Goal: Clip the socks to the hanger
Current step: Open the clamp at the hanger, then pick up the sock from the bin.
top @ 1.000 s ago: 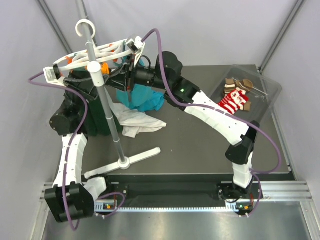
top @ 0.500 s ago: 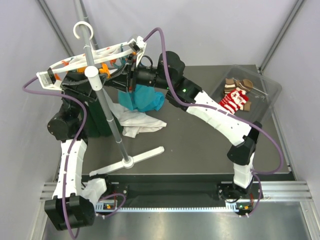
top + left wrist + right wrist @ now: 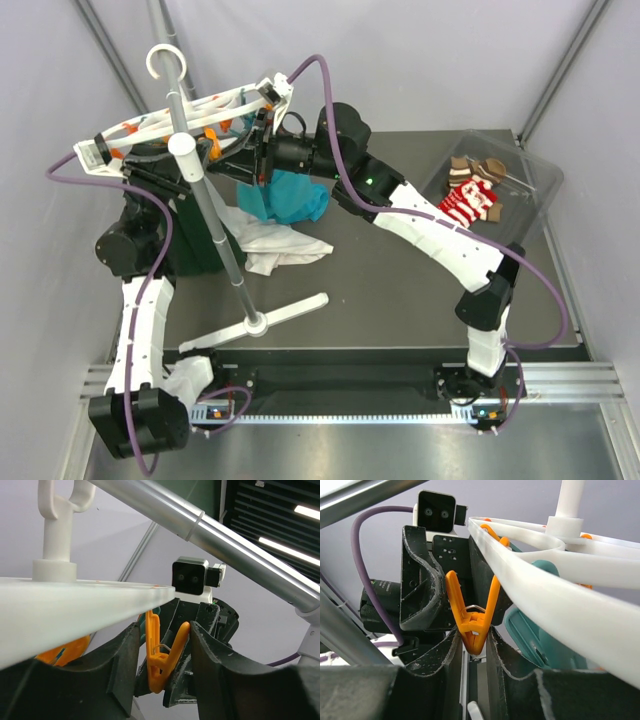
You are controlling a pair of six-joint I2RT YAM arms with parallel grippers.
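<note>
The white ring hanger (image 3: 240,100) hangs by its hook from the stand's grey top bar. One orange clip (image 3: 159,660) hangs under its rim. My left gripper (image 3: 162,635) straddles the clip's spread handles; one handle touches a finger, the other stands just off. My right gripper (image 3: 473,637) is closed on the same clip's (image 3: 472,622) lower tip from the opposite side. In the top view the two grippers, left (image 3: 213,143) and right (image 3: 255,150), meet under the hanger. Red-and-white socks (image 3: 468,203) and brown-and-cream socks (image 3: 475,170) lie in the clear bin (image 3: 535,175), far from both grippers.
A teal clip (image 3: 540,625) hangs right of the orange one. A teal cloth (image 3: 290,195), a white cloth (image 3: 275,245) and a dark green garment (image 3: 195,240) lie on the table below the hanger. The stand's white foot (image 3: 255,322) rests near the front edge.
Over the last second the left arm rose and the hanger tilted and swung left, with the pole leaning further. In the last half second my left gripper was closing.
</note>
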